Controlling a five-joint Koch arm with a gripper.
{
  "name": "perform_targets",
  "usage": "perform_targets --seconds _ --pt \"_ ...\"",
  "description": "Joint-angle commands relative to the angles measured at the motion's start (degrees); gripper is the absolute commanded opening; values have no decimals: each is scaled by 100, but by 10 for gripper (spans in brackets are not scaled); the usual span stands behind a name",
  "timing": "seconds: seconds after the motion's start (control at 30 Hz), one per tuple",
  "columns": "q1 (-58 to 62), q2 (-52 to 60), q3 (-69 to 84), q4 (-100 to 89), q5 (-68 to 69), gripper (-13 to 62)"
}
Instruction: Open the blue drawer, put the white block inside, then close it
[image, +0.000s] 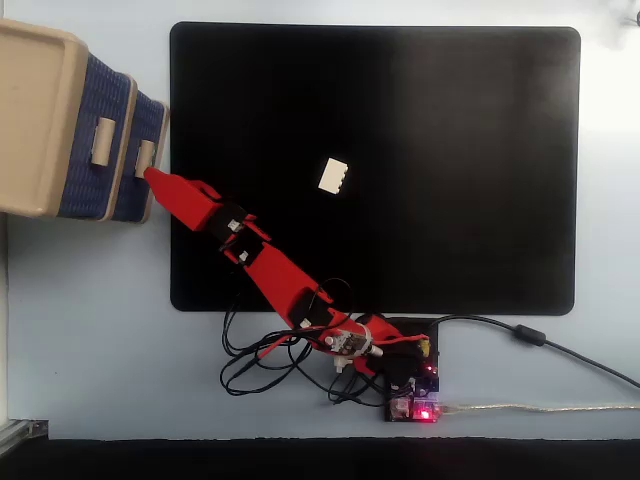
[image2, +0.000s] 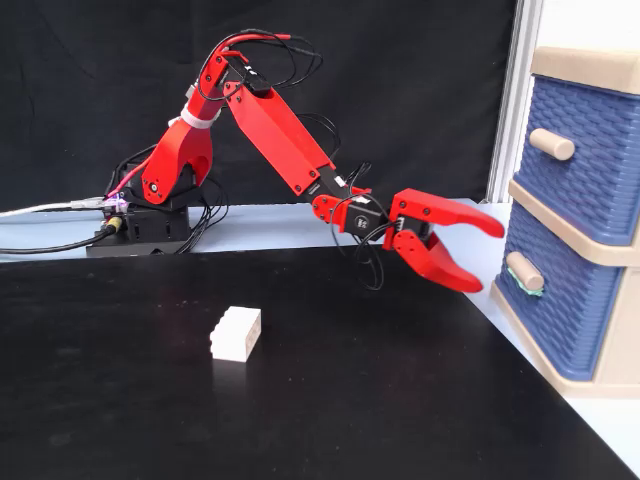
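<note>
In a fixed view my gripper (image2: 484, 255) hangs with jaws spread, just short of the blue drawer (image2: 560, 300), whose beige handle (image2: 524, 271) lies straight ahead (drawer looks closed). The white block (image2: 236, 333) sits well behind on the black mat (image2: 300, 420).

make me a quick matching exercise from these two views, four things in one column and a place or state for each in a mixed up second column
Things
1. white block
2. gripper
3. lower blue drawer
4. controller board

Places or states
A. shut, with a beige handle on its front
B. lying alone on the black mat, untouched
C. jaws open, reaching toward the drawer fronts
D. at the arm's base, a small red light glowing

Pairs: 1-B, 2-C, 3-A, 4-D
</note>
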Motion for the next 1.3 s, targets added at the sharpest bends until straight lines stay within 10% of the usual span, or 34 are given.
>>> perform_targets --seconds 0.0,0.33,0.9,1.27 --pt "62 -9 -422 -26 141 314" --pt "53 -659 -1626 686 123 297" --pt "-97 -316 -1934 2637 141 -83" --pt "132 2751 2074 2962 158 -83"
